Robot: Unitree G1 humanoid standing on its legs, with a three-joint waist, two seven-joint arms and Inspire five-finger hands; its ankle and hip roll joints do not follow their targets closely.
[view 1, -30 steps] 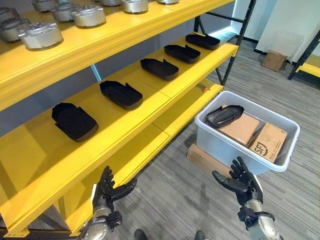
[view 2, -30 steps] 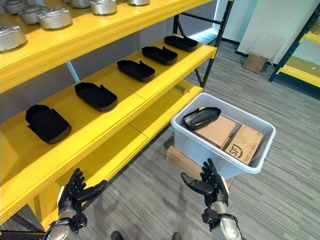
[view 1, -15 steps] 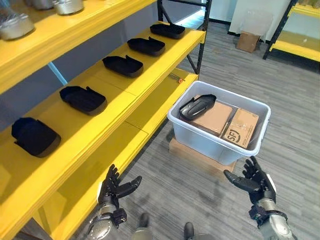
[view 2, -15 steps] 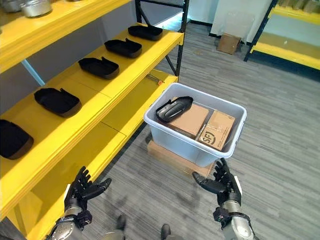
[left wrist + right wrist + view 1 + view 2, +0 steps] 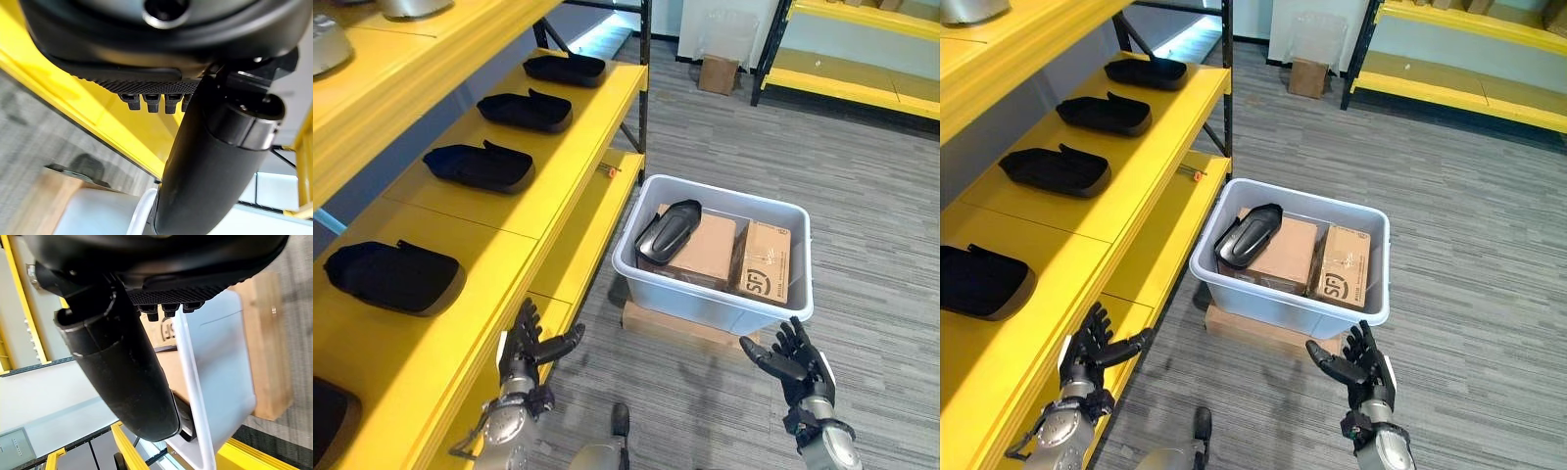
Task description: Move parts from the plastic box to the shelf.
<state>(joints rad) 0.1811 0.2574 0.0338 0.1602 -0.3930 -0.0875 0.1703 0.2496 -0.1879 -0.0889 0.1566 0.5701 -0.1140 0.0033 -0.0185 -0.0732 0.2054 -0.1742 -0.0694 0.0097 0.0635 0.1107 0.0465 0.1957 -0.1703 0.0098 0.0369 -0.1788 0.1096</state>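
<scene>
Both spread, empty robot hands (image 5: 530, 350) (image 5: 795, 360) now sit nearer the plastic box (image 5: 705, 301) holding a glossy black part (image 5: 668, 229).

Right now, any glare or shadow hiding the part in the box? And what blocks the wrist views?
Left eye view: the black part in the plastic box is evenly lit, with a soft sheen on top and no shadow over it. Left wrist view: the left hand darkly covers the middle. Right wrist view: the right hand hides part of the box's inside.
</scene>
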